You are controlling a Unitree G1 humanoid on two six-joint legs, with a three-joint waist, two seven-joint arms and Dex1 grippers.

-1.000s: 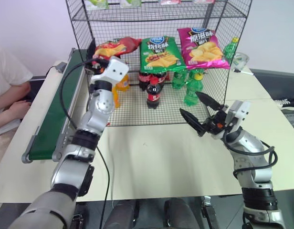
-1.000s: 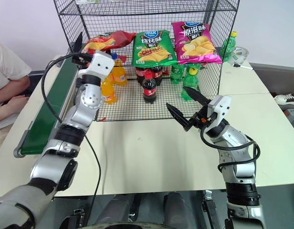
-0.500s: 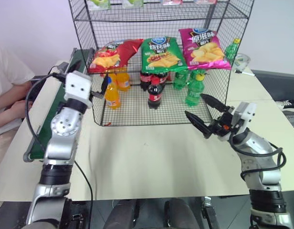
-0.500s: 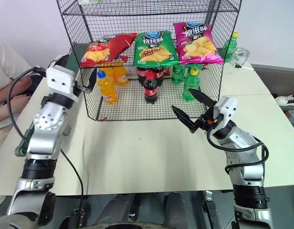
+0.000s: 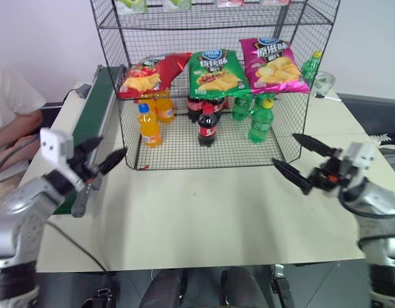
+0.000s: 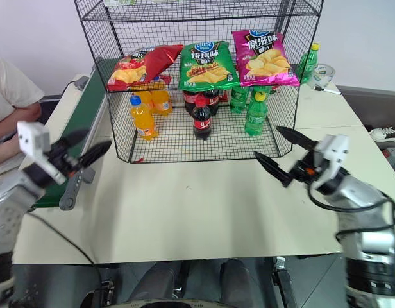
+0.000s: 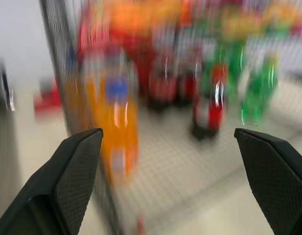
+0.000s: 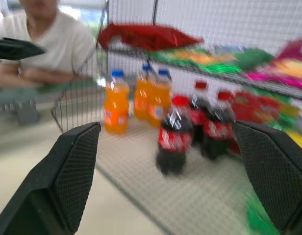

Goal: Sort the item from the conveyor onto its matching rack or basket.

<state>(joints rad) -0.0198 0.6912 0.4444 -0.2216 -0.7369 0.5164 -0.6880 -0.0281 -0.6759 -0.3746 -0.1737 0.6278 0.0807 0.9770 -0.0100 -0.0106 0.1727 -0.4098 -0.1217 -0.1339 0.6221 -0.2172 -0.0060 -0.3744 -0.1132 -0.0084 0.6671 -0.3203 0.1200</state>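
Your left gripper (image 5: 101,156) withdrawn from the red chip bag (image 5: 149,72) on the rack (image 5: 210,90) shelf, now empty near the tabletop's left edge, right gripper (image 5: 306,162) shifted toward the right edge

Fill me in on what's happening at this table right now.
A sorting job looks just finished. The red chip bag lies on the wire rack's middle shelf, beside a green bag and a pink bag, with drink bottles below. The conveyor carries nothing. Left gripper and right gripper are open and empty, held over the table. A person sits beside the belt.
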